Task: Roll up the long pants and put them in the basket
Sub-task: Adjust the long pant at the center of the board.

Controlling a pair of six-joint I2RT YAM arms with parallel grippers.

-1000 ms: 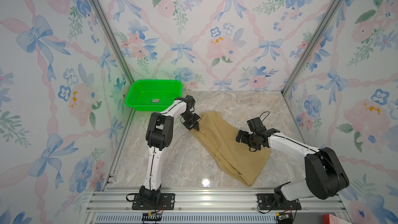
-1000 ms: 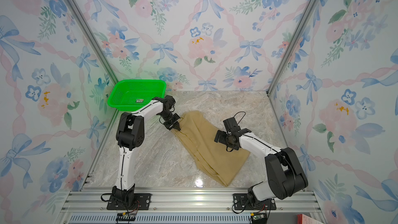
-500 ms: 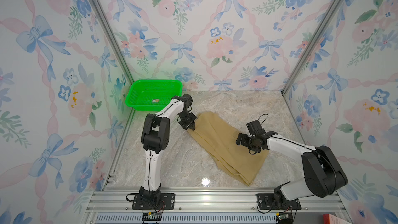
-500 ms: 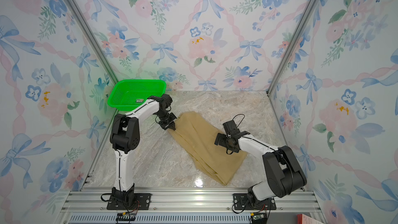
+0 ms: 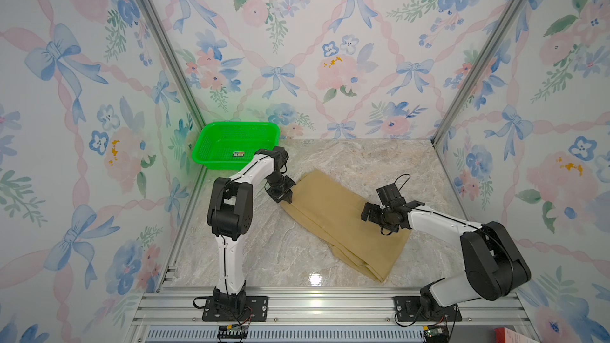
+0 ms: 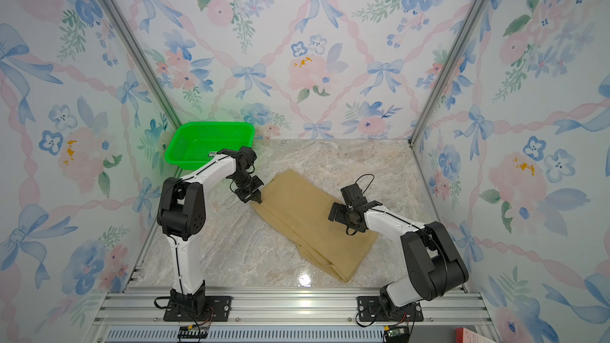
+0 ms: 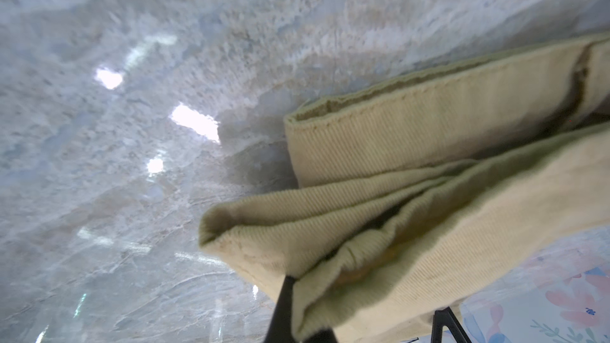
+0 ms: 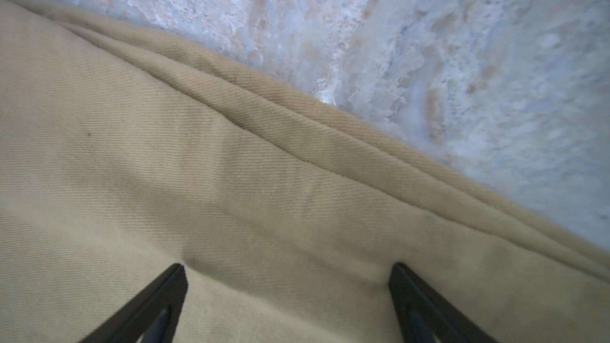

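Lying flat: the long pants (image 5: 343, 222), tan twill folded into one long slanted band on the glossy veined marble tabletop (image 5: 251, 252), one end just beside the green basket (image 5: 211, 146), the rest stretching away from it.
Left: the left gripper (image 5: 288, 196) has its thin black fingers (image 7: 284, 301) clamped on the pants' corner nearest the basket; ribbed cloth bunches there in soft rounded folds.
Right: the right gripper (image 8: 288, 265) stands spread wide, holding nothing, both pointed tips pressing smooth cloth, well apart from the basket.
Basket: bright perforated plastic, rectangular, rounded corners, small tag (image 5: 238, 154) inside.
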